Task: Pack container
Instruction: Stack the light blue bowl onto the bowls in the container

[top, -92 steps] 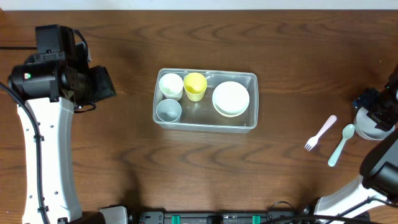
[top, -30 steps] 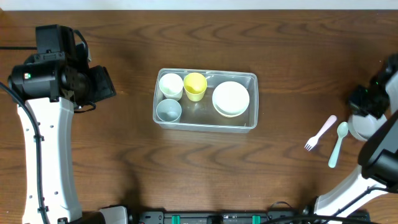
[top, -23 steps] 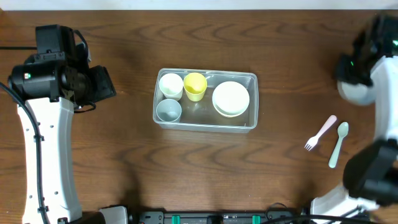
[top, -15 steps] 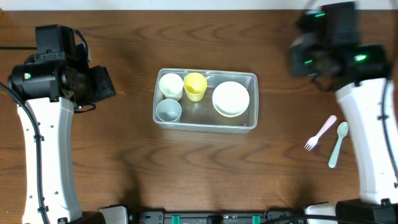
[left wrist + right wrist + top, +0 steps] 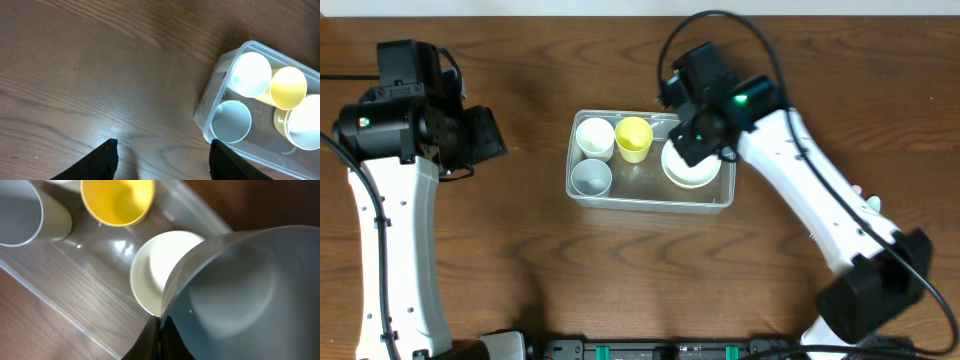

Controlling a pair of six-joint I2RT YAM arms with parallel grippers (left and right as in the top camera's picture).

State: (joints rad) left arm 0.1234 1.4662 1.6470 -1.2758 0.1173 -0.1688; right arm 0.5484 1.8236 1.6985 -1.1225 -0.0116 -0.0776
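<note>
The clear container (image 5: 650, 203) sits mid-table and holds a white cup (image 5: 594, 137), a yellow cup (image 5: 634, 138), a pale-blue cup (image 5: 590, 177) and a white bowl (image 5: 692, 172). My right gripper (image 5: 159, 322) is shut on the rim of a pale-blue bowl (image 5: 240, 290), which hangs tilted over the white bowl (image 5: 160, 270) at the container's right end. In the overhead view the right arm (image 5: 705, 125) covers that end. My left gripper (image 5: 162, 145) stands open over bare wood, left of the container (image 5: 205, 107), with nothing between its fingers.
The left arm (image 5: 420, 130) stands at the table's left side. The right arm's long link (image 5: 820, 210) crosses the table right of the container, down to its base at the lower right.
The right arm has swung from the table's far right edge over to the container, carrying the pale-blue bowl. The left arm has not moved.
</note>
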